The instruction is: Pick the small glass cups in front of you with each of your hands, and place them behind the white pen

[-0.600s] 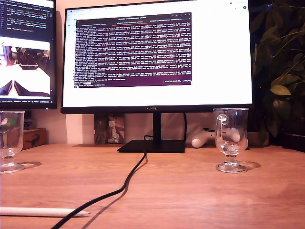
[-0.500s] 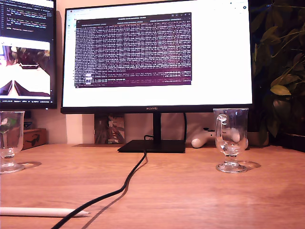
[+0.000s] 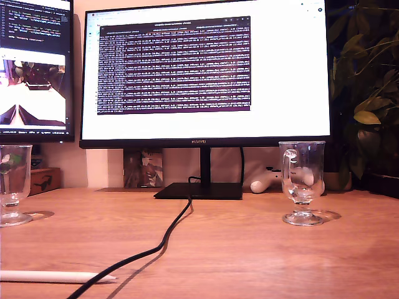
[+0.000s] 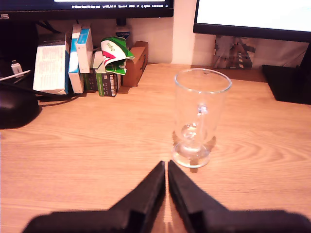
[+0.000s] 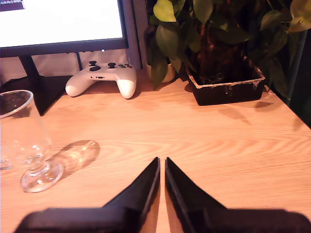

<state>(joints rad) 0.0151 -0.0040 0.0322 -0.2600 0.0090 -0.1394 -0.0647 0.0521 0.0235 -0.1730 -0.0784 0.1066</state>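
Two small glass cups stand upright on the wooden desk. One cup (image 3: 14, 184) is at the exterior view's left edge, the other (image 3: 302, 180) on that view's right. The white pen (image 3: 56, 276) lies near the front edge on the exterior view's left, closer to the camera than both cups. In the first wrist view my first gripper (image 4: 166, 164) is shut and empty, a short way back from the foot of its cup (image 4: 199, 116). My second gripper (image 5: 162, 160) is also shut and empty, with its cup (image 5: 24, 141) off to one side. Neither gripper shows in the exterior view.
A black cable (image 3: 162, 240) runs from the monitor stand (image 3: 199, 190) toward the front, crossing near the pen's tip. A white game controller (image 5: 102, 77) and a potted plant (image 5: 223, 58) sit behind one cup. Boxes (image 4: 73, 63) and a dark object (image 4: 14, 109) sit near the other.
Only the text on the monitor has scrolled. The cups, pen and cable have not moved.
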